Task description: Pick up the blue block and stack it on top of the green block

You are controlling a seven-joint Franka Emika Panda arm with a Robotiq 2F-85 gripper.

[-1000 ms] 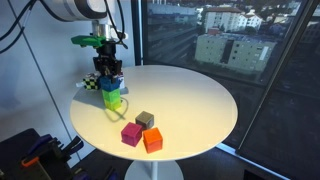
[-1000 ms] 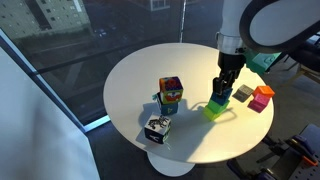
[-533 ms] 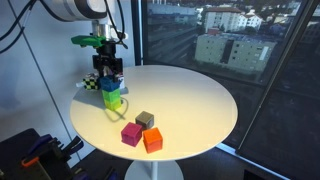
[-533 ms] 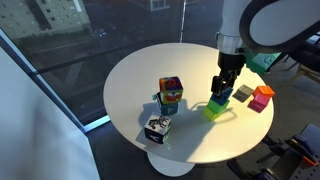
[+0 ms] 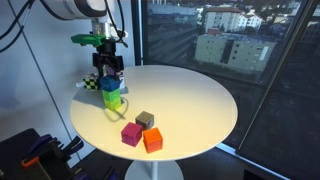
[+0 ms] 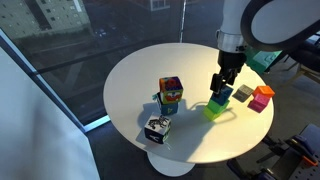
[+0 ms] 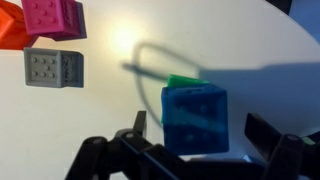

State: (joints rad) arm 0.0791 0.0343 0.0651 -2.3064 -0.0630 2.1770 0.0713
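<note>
Blue block (image 7: 195, 118) sits on top of the green block (image 7: 185, 82), stacked near the edge of the round white table (image 5: 200, 100). Just above, the gripper (image 6: 221, 88) hovers with fingers spread apart, straddling the blue block without touching it.

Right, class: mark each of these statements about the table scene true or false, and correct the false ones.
1. The blue block sits on the green block. True.
2. The magenta cube is stacked on the orange cube. False: both rest on the table, side by side.
3. The gripper is open, its fingers clear of the blue block. True.
4. The table is square. False: it is round.
</note>
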